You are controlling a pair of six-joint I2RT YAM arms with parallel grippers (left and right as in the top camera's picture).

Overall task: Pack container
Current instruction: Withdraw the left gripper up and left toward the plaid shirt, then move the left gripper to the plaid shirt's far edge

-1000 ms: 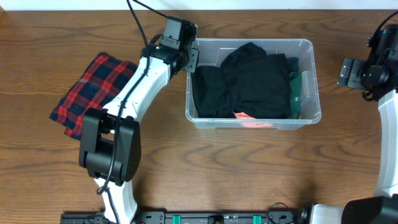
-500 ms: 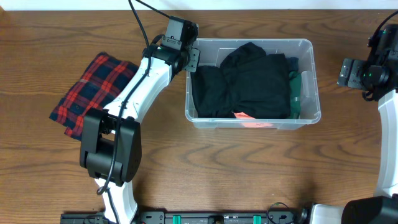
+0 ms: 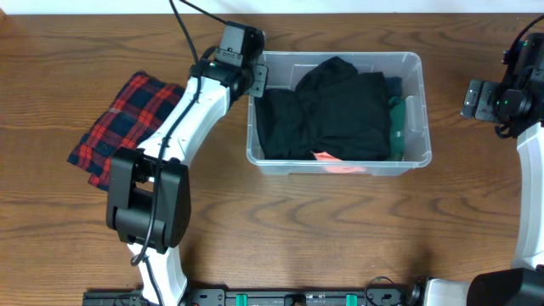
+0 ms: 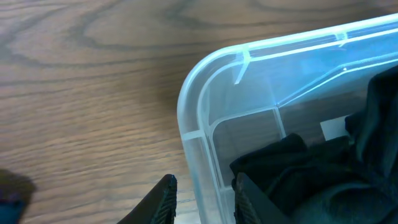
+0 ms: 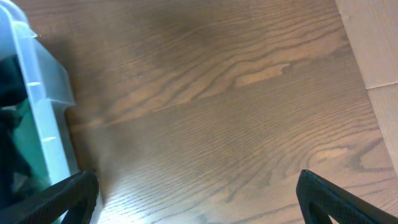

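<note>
Left gripper (image 4: pixel 203 199), lower centre: jaws clamped on the container (image 4: pixel 186 102) corner wall, one finger each side. Right gripper (image 5: pixel 198 194): jaws wide apart above the table (image 5: pixel 217 93).

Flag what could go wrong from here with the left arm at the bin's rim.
1. The fingers of the left gripper pinch only the thin wall of the container near one corner. A pull may flex the wall, or the hold may slip.
2. The plaid cloth lies just beyond the left arm. Dragging the container that way could bunch it up.
</note>
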